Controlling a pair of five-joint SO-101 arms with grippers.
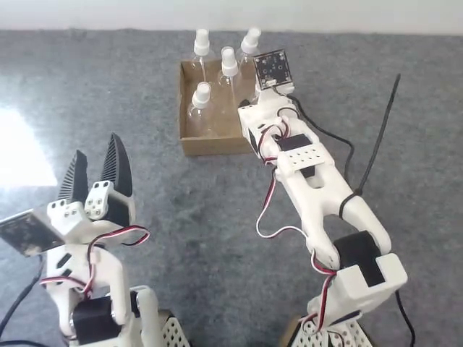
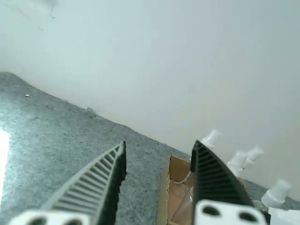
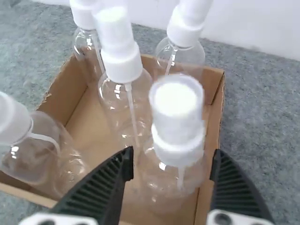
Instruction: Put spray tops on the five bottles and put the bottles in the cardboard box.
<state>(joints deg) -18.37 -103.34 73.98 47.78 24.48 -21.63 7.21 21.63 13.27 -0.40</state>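
Grey mat (image 1: 108,79). Cardboard box (image 1: 210,146) upper centre, five capped bottles (image 1: 201,103) inside. Right gripper (image 3: 172,157) released, straddling fifth bottle (image 3: 176,140) (placing seems finished). Left gripper (image 1: 97,146) spread, empty, lower left. Next: lift straight up, clear of tops (image 3: 176,101).

My right gripper (image 3: 171,157) is ribbed black; the bottles (image 3: 119,101) clear (spray tops (image 3: 176,117) white), cardboard box (image 3: 214,122) brown, table (image 3: 262,93) speckled grey.
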